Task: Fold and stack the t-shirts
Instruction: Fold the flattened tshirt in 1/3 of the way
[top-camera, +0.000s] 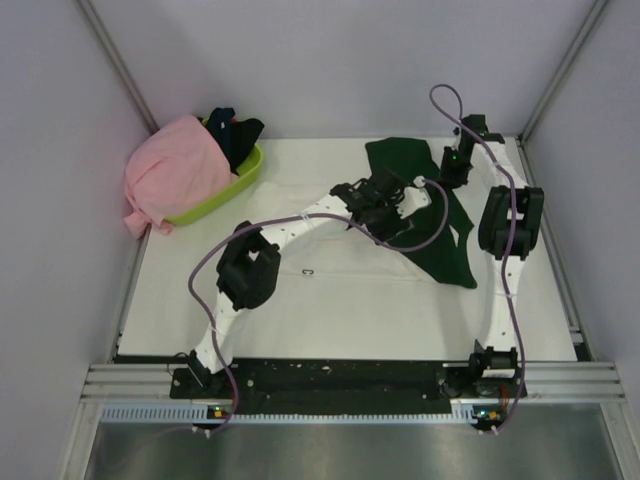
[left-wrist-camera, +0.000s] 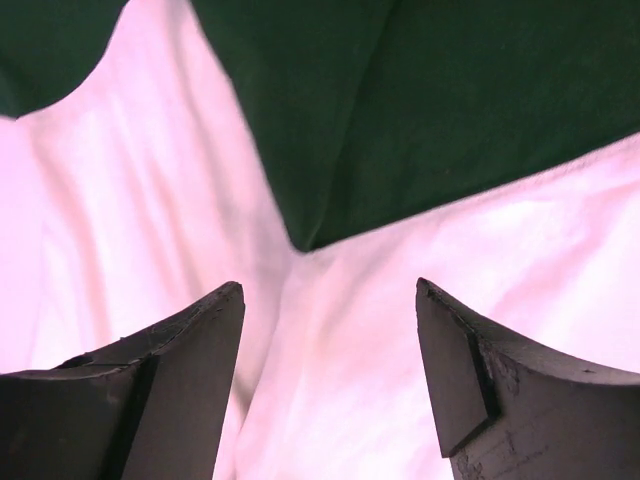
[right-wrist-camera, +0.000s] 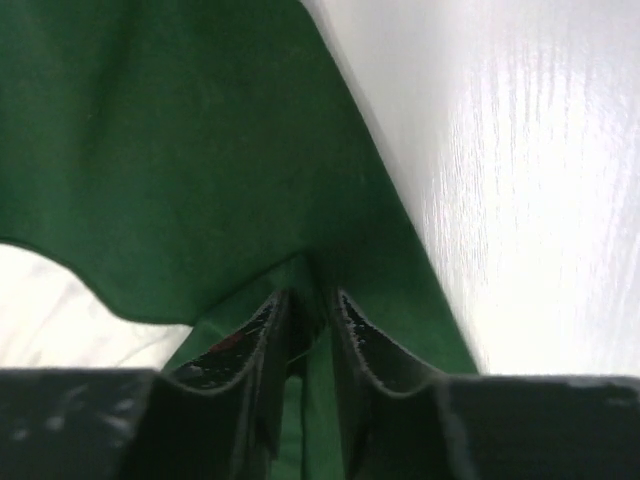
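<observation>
– Fingers (right-wrist-camera: 250, 350) nearest the lens, right wrist: state?
– My right gripper (right-wrist-camera: 312, 296) is slightly open over a ridge of dark green cloth. My left gripper (left-wrist-camera: 328, 288) hangs spread over the white panel, grasping nothing.
– Risks, largest item down?
– Table (top-camera: 350, 300): looks slick, cloth may slide. Green-and-white t-shirt (top-camera: 450, 250), right of centre, lies rumpled; a one-sided pull could drag it askew. Pink t-shirt (top-camera: 175, 170) sits far left on the basket (top-camera: 245, 175), out of play. Pinch: thin, may slip free if I lift fast.
</observation>
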